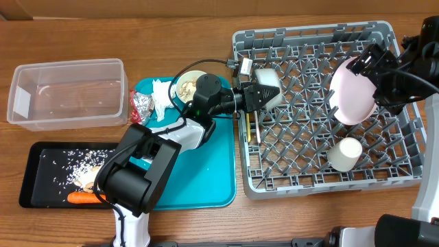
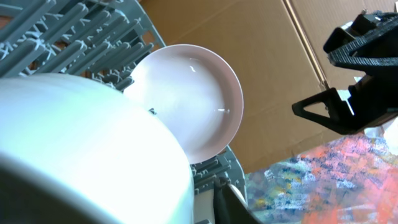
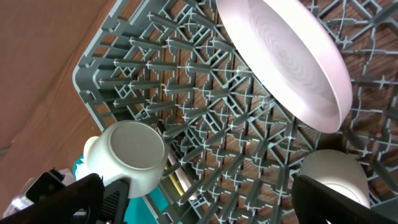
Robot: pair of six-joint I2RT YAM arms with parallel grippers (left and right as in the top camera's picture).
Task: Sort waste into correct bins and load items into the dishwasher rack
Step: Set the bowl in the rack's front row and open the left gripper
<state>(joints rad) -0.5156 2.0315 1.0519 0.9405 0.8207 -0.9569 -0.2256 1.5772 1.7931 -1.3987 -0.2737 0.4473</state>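
A pale bowl [image 1: 270, 85] [image 2: 81, 149] [image 3: 129, 155] is on edge at the left side of the grey dishwasher rack [image 1: 405, 175]. My left gripper [image 1: 255, 95] is right against it. One of its fingers [image 2: 229, 200] shows beside the rim and the other is hidden, so its grip is unclear. The pink plate [image 1: 353, 96] [image 3: 283, 56] stands on edge in the rack. Above the plate my right gripper [image 1: 376, 72] [image 3: 208, 202] hangs open and empty. A white cup [image 1: 344, 154] [image 3: 329, 174] sits upside down in the rack.
The teal tray [image 1: 206, 178] holds a crumb-filled bowl [image 1: 188, 86], a napkin [image 1: 162, 97] and a foil wrapper [image 1: 140, 104]. A yellow utensil [image 1: 247, 127] lies at the rack's left edge. The clear tub [image 1: 68, 92] stands far left. The black tray [image 1: 48, 171] holds crumbs and a carrot [image 1: 84, 197].
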